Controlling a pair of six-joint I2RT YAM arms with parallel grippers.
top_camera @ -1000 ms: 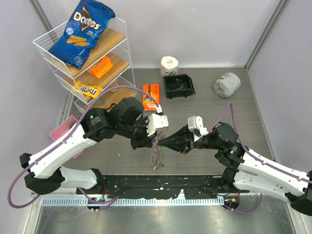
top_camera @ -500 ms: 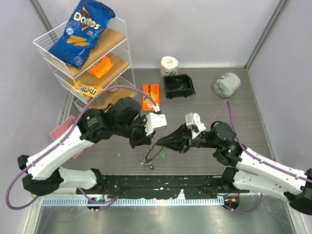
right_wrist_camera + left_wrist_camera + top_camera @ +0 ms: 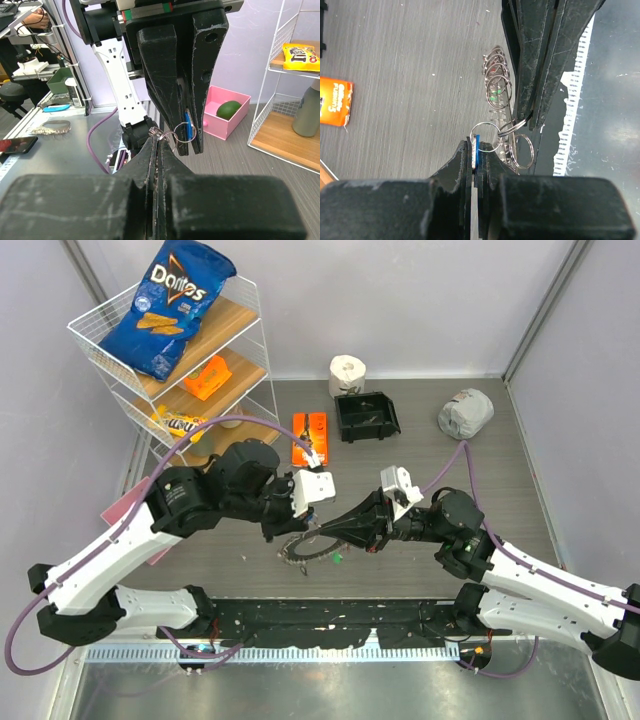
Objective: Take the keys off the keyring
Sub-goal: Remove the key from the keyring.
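Between the left jaws, the blue key is mostly hidden.

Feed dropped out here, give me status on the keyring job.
Left gripper shut on blue key. Right gripper shut on keyring. Key not yet off. Nothing in the way.

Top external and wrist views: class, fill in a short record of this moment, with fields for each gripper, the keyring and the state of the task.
left gripper: shut on a blue-headed key
right gripper: shut on a small ring of the keyring, tip to tip with the left gripper
keyring: slung below the two grippers over the table; contact with the table cannot be told
other keys: a green key head shows at the keyring
task state: blue-headed key not yet off; a small ring links it to the right gripper's hold
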